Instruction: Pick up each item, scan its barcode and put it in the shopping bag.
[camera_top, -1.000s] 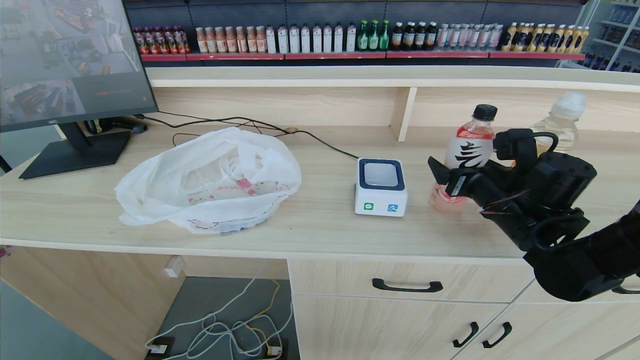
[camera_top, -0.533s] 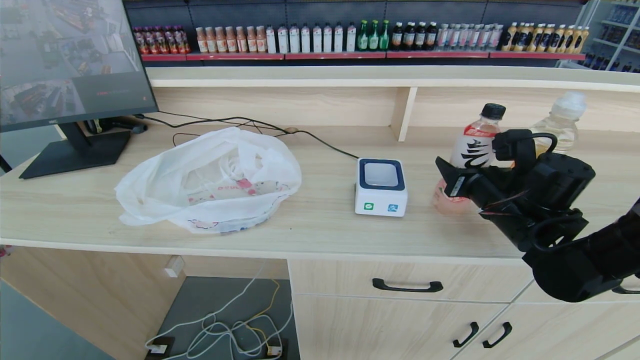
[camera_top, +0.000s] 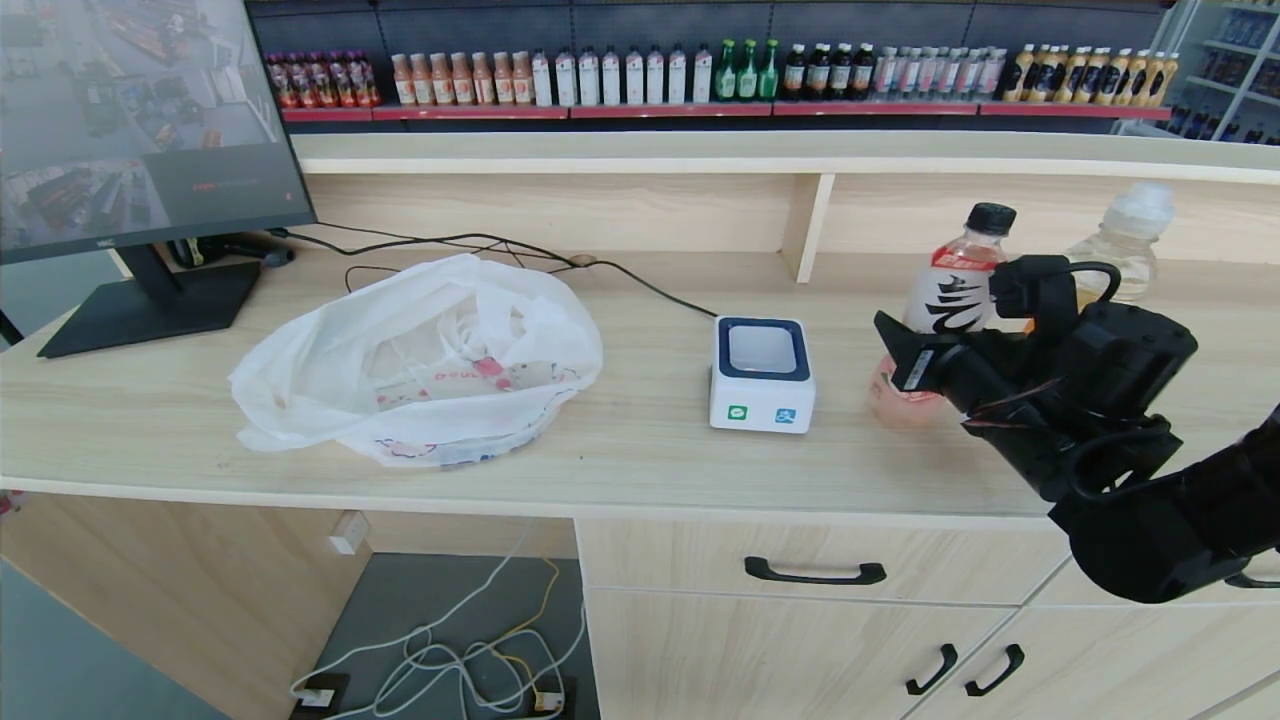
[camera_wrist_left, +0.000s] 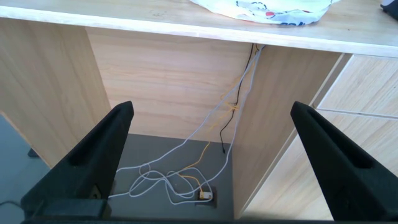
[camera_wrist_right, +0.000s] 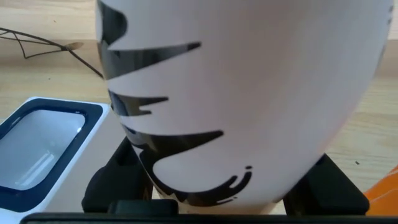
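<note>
A pink drink bottle (camera_top: 945, 300) with a white label and black cap stands tilted on the wooden counter (camera_top: 640, 450), right of the white barcode scanner (camera_top: 762, 372). My right gripper (camera_top: 915, 365) is shut on the bottle's lower half, and its far finger is hidden behind the bottle. In the right wrist view the bottle's label (camera_wrist_right: 236, 93) sits between the dark fingers (camera_wrist_right: 118, 183), with the scanner (camera_wrist_right: 43, 149) beside it. The white shopping bag (camera_top: 420, 360) lies open on the counter's left. My left gripper (camera_wrist_left: 211, 155) is held open in front of the counter, a little above its top.
A clear bottle of pale yellow drink (camera_top: 1125, 245) stands behind my right arm. A monitor (camera_top: 130, 120) stands at the back left, with black cables (camera_top: 480, 245) trailing behind the bag. A raised shelf with an upright divider (camera_top: 805, 225) runs along the back. Drawers sit below the counter.
The pink bottle's top has tipped to the right, and my right gripper has shifted slightly right with it. The bottle's base stays on the counter.
</note>
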